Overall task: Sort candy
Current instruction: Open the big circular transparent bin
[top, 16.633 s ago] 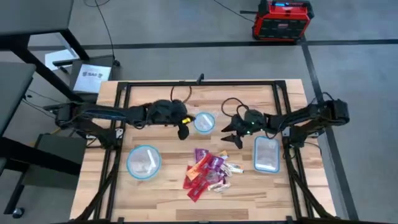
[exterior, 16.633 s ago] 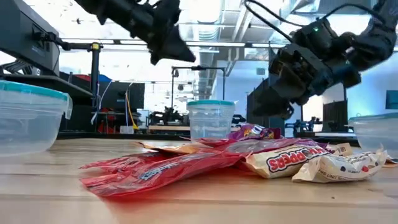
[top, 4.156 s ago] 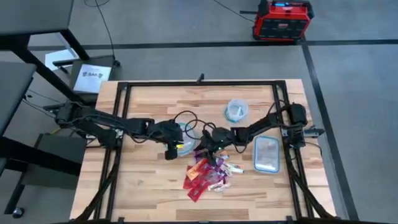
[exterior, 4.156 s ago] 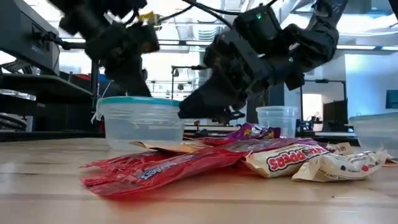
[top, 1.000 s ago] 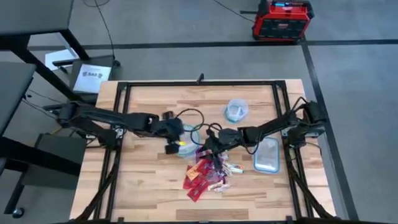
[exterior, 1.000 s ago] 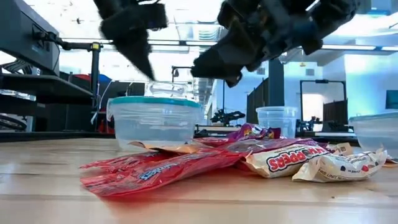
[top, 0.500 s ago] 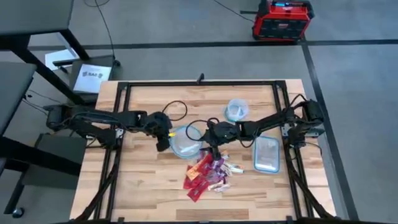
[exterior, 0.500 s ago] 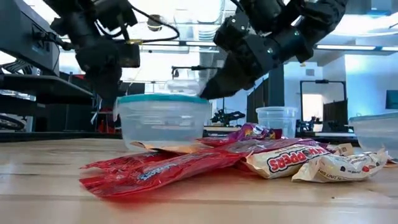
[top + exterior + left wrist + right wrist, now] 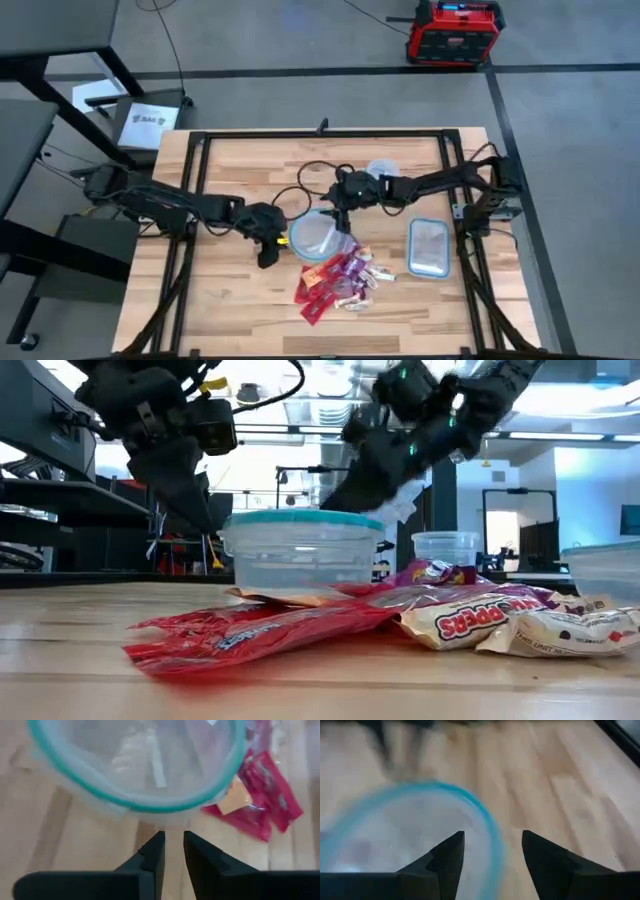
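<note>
The candy (image 9: pixel 338 279) lies in a loose pile of red, purple, orange and whitish wrappers near the table's middle front, also close up in the low view (image 9: pixel 300 625). A clear round bowl (image 9: pixel 318 235) with a bluish rim stands against the pile's far left side, with whitish pieces inside (image 9: pixel 156 764). My left gripper (image 9: pixel 272 243) is at the bowl's left side, its fingers almost together. My right gripper (image 9: pixel 338 200) hangs open above the bowl's far rim (image 9: pixel 485 820), with nothing between its fingers. My left gripper (image 9: pixel 173 847) has its fingertips (image 9: pixel 158 842) at the outer lip of the bowl's rim (image 9: pixel 166 821), on the bowl's left side. It comes slanting down from the table's left (image 9: pixel 190 500). The lip lies just beyond the narrow gap. The bowl stands upright on the table.
A smaller clear bowl (image 9: pixel 382 171) stands toward the far side, right of my right gripper. A clear rectangular tub (image 9: pixel 428 247) sits at the right. The black frame rails (image 9: pixel 190 190) run along the table's sides. Bare wood lies at the near left.
The bowl has slid along the table toward the right and near edge, up against the candy pile, and my left gripper has gone with it. My right gripper has moved from over the candy toward the far edge and now stands over the bowl's far rim.
</note>
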Robot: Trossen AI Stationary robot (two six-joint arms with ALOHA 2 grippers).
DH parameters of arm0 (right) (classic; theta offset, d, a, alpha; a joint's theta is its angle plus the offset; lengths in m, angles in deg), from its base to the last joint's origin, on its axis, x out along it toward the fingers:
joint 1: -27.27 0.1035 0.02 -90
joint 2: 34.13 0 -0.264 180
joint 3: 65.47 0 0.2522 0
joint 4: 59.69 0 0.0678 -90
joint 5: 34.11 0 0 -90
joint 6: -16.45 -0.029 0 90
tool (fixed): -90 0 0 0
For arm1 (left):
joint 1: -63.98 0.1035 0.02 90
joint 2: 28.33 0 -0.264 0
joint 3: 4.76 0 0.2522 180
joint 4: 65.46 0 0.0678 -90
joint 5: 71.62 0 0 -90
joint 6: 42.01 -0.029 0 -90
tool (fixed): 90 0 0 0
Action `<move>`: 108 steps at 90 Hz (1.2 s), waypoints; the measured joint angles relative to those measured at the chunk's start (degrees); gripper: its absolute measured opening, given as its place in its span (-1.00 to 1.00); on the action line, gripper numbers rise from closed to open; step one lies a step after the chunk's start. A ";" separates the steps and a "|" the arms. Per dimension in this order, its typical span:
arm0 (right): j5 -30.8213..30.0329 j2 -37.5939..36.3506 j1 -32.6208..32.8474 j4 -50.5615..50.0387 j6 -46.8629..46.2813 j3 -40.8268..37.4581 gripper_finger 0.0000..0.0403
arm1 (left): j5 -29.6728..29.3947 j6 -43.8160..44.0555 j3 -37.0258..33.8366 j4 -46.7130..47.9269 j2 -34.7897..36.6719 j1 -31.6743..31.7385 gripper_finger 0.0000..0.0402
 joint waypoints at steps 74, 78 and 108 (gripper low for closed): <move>0.37 5.14 4.57 -5.81 1.50 0.30 -0.08 | -0.12 -4.88 7.13 3.47 -9.75 3.06 -0.72; 0.04 5.16 3.60 -5.67 2.51 0.30 -0.08 | 0.66 -4.08 7.11 2.46 -9.68 2.26 -0.72; -1.19 -1.57 1.91 -8.46 3.11 0.94 -0.08 | -0.32 -1.77 6.90 3.85 -4.91 0.92 -0.72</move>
